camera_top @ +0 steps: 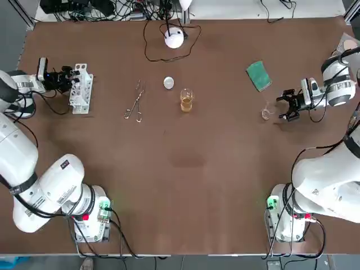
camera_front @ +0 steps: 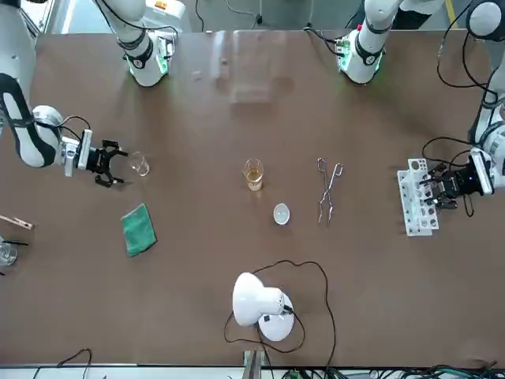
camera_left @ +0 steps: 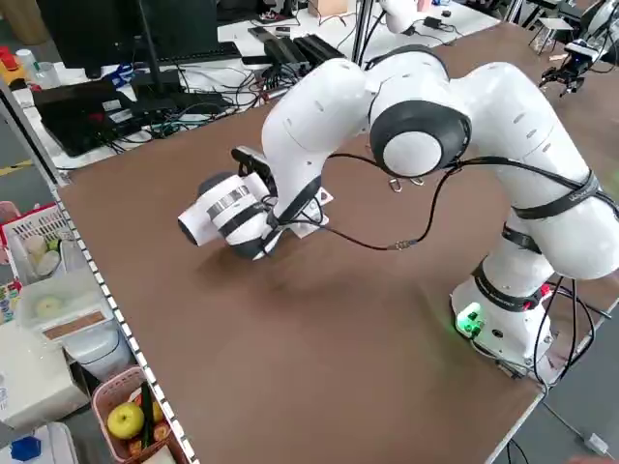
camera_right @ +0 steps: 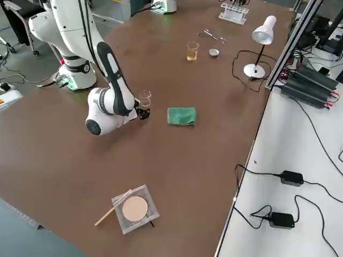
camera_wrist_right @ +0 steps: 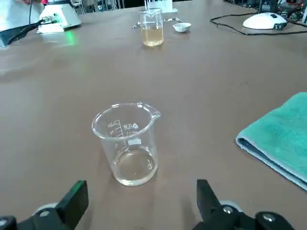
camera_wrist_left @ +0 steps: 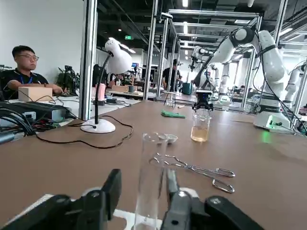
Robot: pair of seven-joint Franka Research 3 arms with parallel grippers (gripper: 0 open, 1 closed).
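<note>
So the left gripper (camera_wrist_left: 142, 178) is hovering at the rack (camera_top: 81, 90) over on the robot's left side of the table. Only its wrist cam is showing the good bit: a glass tube (camera_wrist_left: 152, 148) is standing upright between the fingers. They're sitting narrow around it, one seems to be touching and the other is leaving a small gap, so it isn't clamping. From the top you're just seeing the gripper against the rack, and the left side cam is getting nothing but arm.

Going out from there, the tongs (camera_wrist_left: 196, 168) are lying flat, then the little dish (camera_wrist_left: 169, 138), the amber beaker (camera_wrist_left: 200, 128) and the lamp (camera_wrist_left: 98, 125), with a person (camera_wrist_left: 21, 67) sitting at a desk way behind.

The right gripper (camera_wrist_right: 140, 188) is moving on the robot's right side with its fingers spread wide, gripping nothing. The beaker (camera_wrist_right: 127, 143) is standing upright just in front of them, not touching. The wrist cam is showing it's basically empty, which the top view isn't giving you. The cloth (camera_wrist_right: 280, 139) is lying near it, farther from the robot's base.
</note>
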